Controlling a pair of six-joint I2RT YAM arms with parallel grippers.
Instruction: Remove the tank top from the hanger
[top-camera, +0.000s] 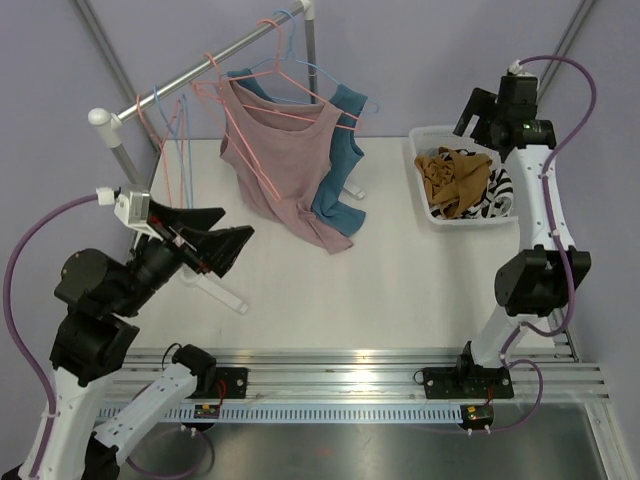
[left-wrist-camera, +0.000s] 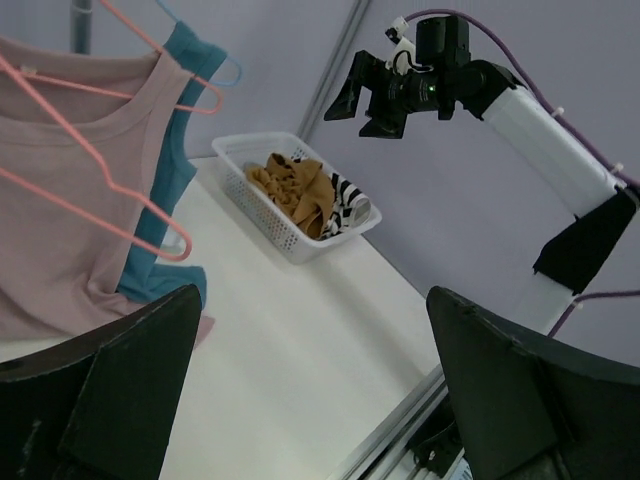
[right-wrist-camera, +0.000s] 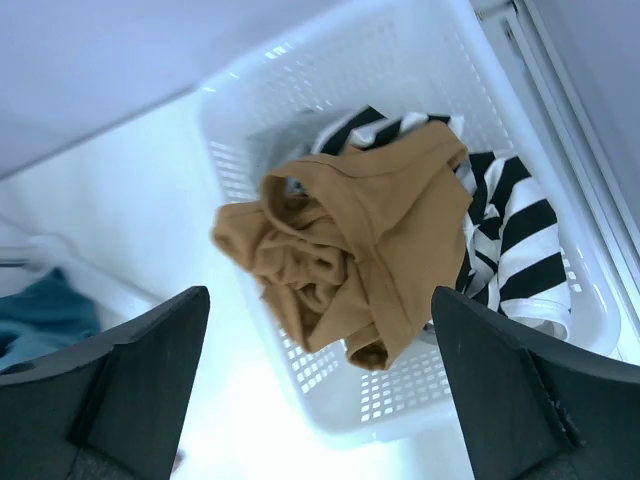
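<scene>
A mauve tank top (top-camera: 285, 165) hangs on a pink wire hanger (top-camera: 243, 140) from the rack rail (top-camera: 200, 65); its hem rests on the table. It also shows in the left wrist view (left-wrist-camera: 50, 220). A teal tank top (top-camera: 345, 150) hangs just behind it on a blue hanger. My left gripper (top-camera: 215, 233) is open and empty, high over the table to the left of the tank tops, pointing toward them (left-wrist-camera: 312, 330). My right gripper (top-camera: 476, 110) is open and empty, raised above the white basket (top-camera: 425, 140), and looks down into it (right-wrist-camera: 320, 310).
The basket (right-wrist-camera: 230, 90) at the right holds a brown garment (right-wrist-camera: 350, 250) and a black-and-white striped one (right-wrist-camera: 510, 230). Empty pink and blue hangers (top-camera: 165, 125) hang at the rail's left end. The rack's white foot (top-camera: 220, 290) lies on the table near my left gripper.
</scene>
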